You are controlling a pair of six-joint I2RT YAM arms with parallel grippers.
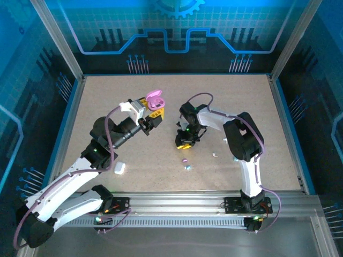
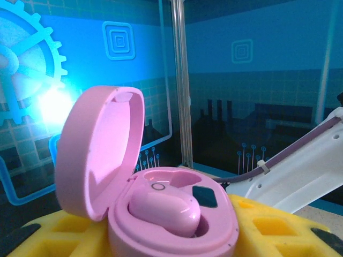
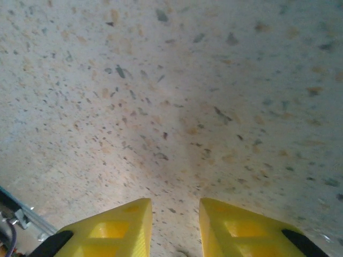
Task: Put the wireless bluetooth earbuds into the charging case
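Observation:
My left gripper [image 1: 154, 113] is shut on a pink charging case [image 1: 155, 99] and holds it above the table with the lid open. In the left wrist view the case [image 2: 171, 235] sits between the yellow fingers [image 2: 278, 230]. Its lid [image 2: 99, 150] stands up on the left. One pink earbud [image 2: 163, 210] lies in the near socket, and the far socket [image 2: 182, 179] is empty. My right gripper [image 1: 184, 141] points down at the table, open, with nothing between its fingertips [image 3: 123, 227]. A purple earbud [image 1: 185, 160] and a light blue one [image 1: 187, 167] lie just in front of it.
A white case [image 1: 119, 168] rests near my left arm's forearm. A small white earbud [image 1: 215, 155] lies beside my right arm. The speckled tabletop [image 3: 171, 96] is bounded by blue walls and an aluminium rail [image 1: 182, 201] at the near edge.

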